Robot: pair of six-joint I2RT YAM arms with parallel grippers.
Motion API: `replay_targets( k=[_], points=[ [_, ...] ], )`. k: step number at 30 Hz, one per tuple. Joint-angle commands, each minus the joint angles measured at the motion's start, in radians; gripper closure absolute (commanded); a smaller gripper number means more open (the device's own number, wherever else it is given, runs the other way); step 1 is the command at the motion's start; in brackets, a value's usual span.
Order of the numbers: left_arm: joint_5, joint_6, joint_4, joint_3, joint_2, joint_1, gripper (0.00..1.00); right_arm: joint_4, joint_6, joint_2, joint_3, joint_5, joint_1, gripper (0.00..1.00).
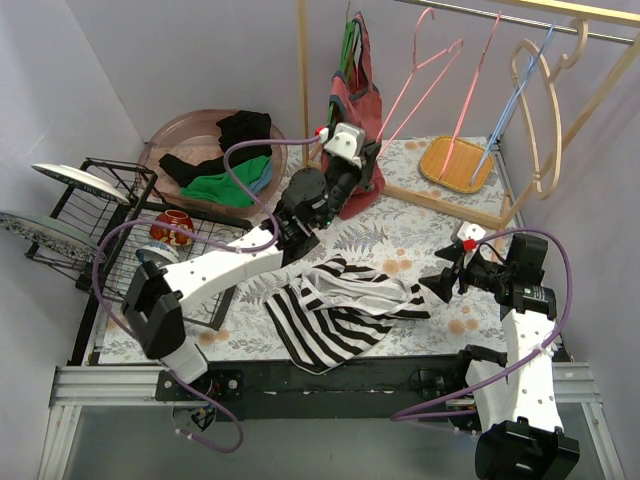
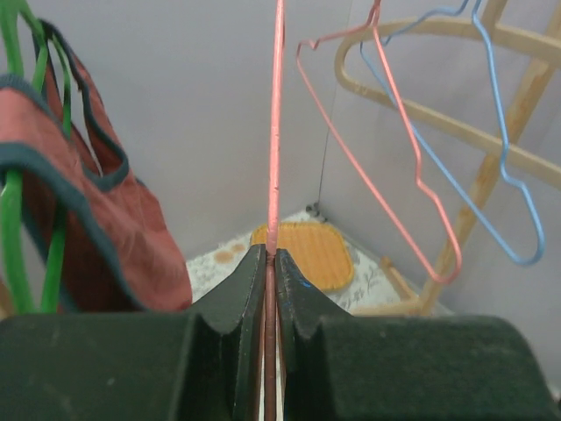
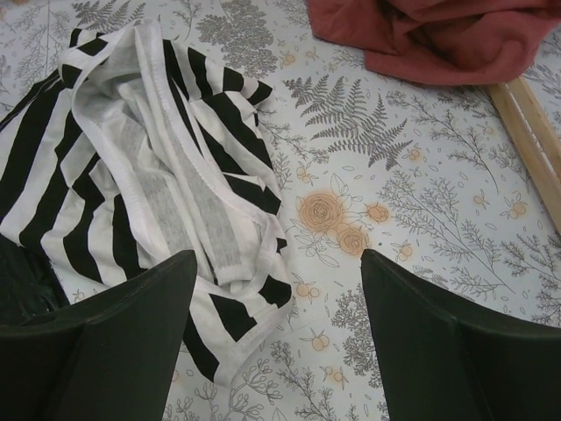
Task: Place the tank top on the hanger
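Note:
The black-and-white striped tank top [image 1: 340, 310] lies crumpled on the flowered table in front of the arms. It also shows in the right wrist view [image 3: 149, 167], straps and white trim up. My left gripper [image 1: 370, 150] reaches to the back and is shut on a wire of the pink hanger [image 1: 420, 80], which is off the rail. In the left wrist view the pink wire [image 2: 276, 132] runs straight up out of the closed left gripper [image 2: 272, 259]. My right gripper [image 1: 440, 285] is open and empty, low over the table at the top's right edge [image 3: 276, 263].
A dull red tank top [image 1: 360, 90] on a green hanger [image 2: 13, 219] hangs left of the left gripper. A second pink wire [image 1: 475, 85], a blue hanger [image 1: 515, 100] and a wooden hanger [image 1: 560, 110] hang right. A yellow mat [image 1: 455, 165], a basin of clothes [image 1: 190, 125] and a dish rack [image 1: 110, 200] stand behind.

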Motion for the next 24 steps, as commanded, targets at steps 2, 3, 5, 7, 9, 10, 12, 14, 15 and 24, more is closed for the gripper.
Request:
replay_targets(
  k=[2, 3, 5, 7, 9, 10, 12, 14, 15, 24],
  points=[
    [0.043, 0.003, -0.152, -0.146, -0.275, -0.002, 1.00, -0.075, -0.114, 0.000, 0.017, -0.075, -0.004, 0.16],
    [0.058, -0.003, -0.222, -0.178, -0.306, -0.002, 1.00, -0.081, -0.129, -0.002, 0.019, -0.078, -0.003, 0.16],
    [0.087, -0.026, -0.345, -0.211, -0.376, -0.002, 1.00, -0.097, -0.144, -0.003, 0.020, -0.086, -0.003, 0.16],
    [0.101, -0.040, -0.425, -0.252, -0.478, -0.002, 1.00, -0.124, -0.172, -0.009, 0.023, -0.104, -0.003, 0.16],
    [0.112, -0.072, -0.575, -0.271, -0.574, -0.002, 1.00, -0.153, -0.204, -0.011, 0.031, -0.119, -0.003, 0.16],
    [0.114, -0.078, -0.627, -0.280, -0.602, -0.001, 1.00, -0.167, -0.235, -0.008, 0.039, -0.139, -0.003, 0.16],
    [0.121, -0.124, -0.772, -0.295, -0.694, -0.001, 1.00, -0.247, -0.294, -0.002, 0.066, -0.159, -0.003, 0.16],
    [0.128, -0.151, -0.900, -0.315, -0.751, -0.002, 1.00, -0.354, -0.388, 0.023, 0.111, -0.185, -0.001, 0.16],
    [0.137, -0.183, -0.943, -0.317, -0.771, -0.001, 1.00, -0.404, -0.428, 0.035, 0.129, -0.195, -0.001, 0.16],
    [0.328, -0.268, -1.276, -0.331, -0.828, 0.000, 1.00, -0.709, -0.643, 0.175, 0.316, -0.202, 0.101, 0.18]
  ],
)
